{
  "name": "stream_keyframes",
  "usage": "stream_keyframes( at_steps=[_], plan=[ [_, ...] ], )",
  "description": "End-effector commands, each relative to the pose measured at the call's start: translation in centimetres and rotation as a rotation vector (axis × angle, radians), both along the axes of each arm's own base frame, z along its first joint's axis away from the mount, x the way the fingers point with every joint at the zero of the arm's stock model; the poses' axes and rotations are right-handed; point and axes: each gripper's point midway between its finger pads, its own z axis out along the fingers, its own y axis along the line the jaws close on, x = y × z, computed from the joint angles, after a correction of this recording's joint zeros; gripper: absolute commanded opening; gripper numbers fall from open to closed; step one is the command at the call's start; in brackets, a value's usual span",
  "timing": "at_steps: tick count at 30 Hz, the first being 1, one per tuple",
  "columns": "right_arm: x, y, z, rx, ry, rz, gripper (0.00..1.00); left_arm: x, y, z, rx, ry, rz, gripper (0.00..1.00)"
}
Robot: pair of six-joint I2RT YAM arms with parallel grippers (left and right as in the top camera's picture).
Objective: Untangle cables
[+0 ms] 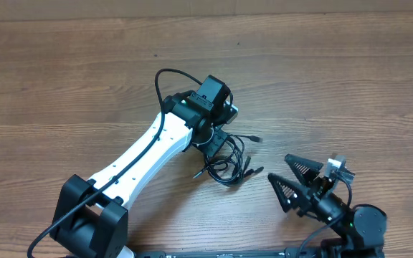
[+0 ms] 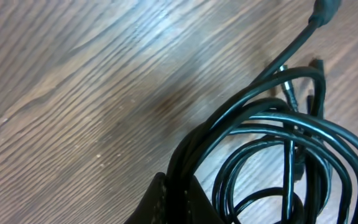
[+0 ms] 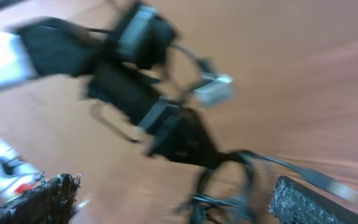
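Overhead view: the cables (image 1: 229, 163), thin glossy black cords, are lying in overlapping loops on the wooden counter (image 1: 84, 86) near its middle, small plug ends (image 1: 255, 138) poking out to the right; the left claw (image 1: 217, 143) is raised above the counter at the tangle's upper-left edge, clenched on a bunch of strands; the right claw (image 1: 295, 181) is hovering just right of the tangle, fingers spread wide, gripping nothing.

Blurred left hand (image 3: 211, 155) grips the cables (image 3: 248, 173); right hand (image 3: 179, 208) spread wide.
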Motion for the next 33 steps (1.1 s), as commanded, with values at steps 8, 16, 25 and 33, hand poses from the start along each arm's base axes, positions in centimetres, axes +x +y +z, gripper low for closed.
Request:
stream_keyframes(
  at_steps=[8,16,25,33],
  plan=[
    [-3.0,1.1,5.0,-0.045,0.017,0.114,1.00,-0.8,-2.1,1.7,-0.118,0.024,-0.086,0.04],
    [-1.0,1.3,3.5,-0.210,0.173,0.139,1.00,-0.8,-2.0,1.7,-0.110,0.016,-0.113,0.20],
    [3.5,1.2,0.9,-0.378,0.334,0.170,1.00,-0.5,-1.6,1.5,-0.093,0.020,-0.034,1.00],
    [5.5,1.6,-3.8,-0.461,0.505,0.246,1.00,2.6,5.0,1.1,0.123,-0.079,0.554,1.00]
  ],
)
